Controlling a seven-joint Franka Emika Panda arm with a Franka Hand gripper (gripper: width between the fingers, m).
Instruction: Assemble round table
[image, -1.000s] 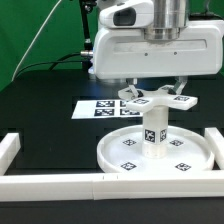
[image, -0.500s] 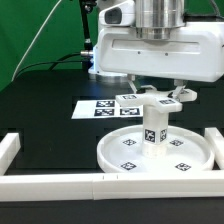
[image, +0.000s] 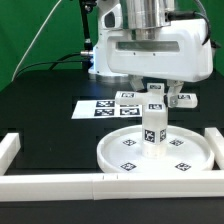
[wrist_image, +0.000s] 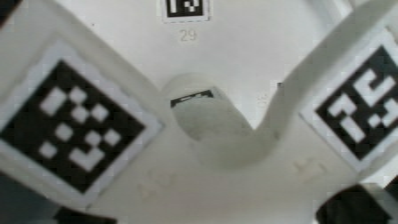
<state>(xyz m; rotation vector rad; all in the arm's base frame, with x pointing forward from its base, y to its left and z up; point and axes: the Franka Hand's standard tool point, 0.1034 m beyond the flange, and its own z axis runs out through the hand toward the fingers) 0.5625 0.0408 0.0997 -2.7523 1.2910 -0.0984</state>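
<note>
The large round disc top (image: 125, 152) lies flat near the front rail. The short cylinder leg (image: 153, 131) stands upright on its middle. The cross-shaped base (image: 153, 100) sits on top of the leg, its tagged arms spread out level. My gripper (image: 153, 90) comes straight down over it and is opening around the cross-shaped base at its hub. In the wrist view the base (wrist_image: 214, 135) fills the picture, with two tagged arms (wrist_image: 71, 112) either side of the hub. My fingertips show at the bottom left and bottom right there.
The marker board (image: 98, 108) lies flat behind the disc. White border rails run along the front (image: 60, 185), the exterior view's left (image: 8, 148) and its right (image: 213, 136). A cable hangs at the back left.
My gripper has turned about its vertical axis, and the cross-shaped base has turned with it on top of the leg. The disc and leg stay in place.
</note>
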